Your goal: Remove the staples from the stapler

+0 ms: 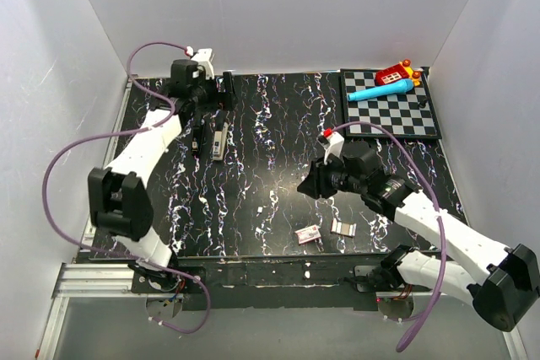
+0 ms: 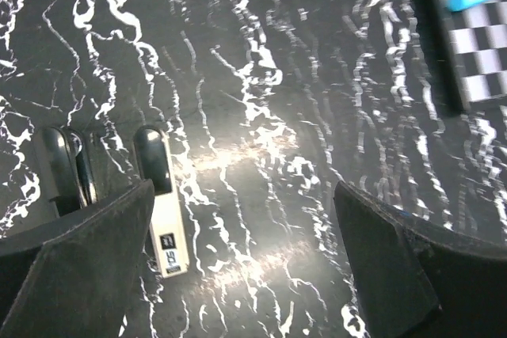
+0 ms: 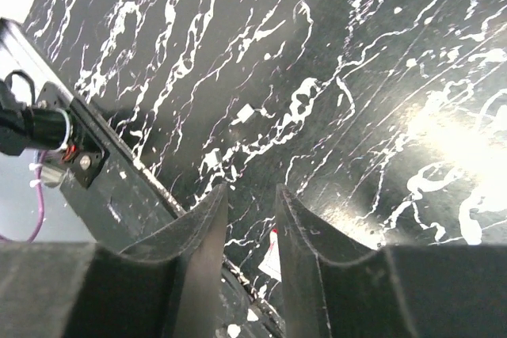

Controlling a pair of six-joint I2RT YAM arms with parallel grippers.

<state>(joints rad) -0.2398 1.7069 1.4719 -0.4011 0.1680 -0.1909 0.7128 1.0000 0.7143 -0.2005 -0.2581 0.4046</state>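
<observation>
Two slim staplers lie side by side at the left of the table, long axis near to far. The table is black with white veins, and the walls are white. One is silver-white, the other dark. The left gripper is spread wide. The right gripper is slightly parted and holds nothing.

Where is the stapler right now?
The stapler lies on the left side of the table in the top view, far from the chessboard; in the left wrist view it sits beside one finger of the open left gripper.
</observation>
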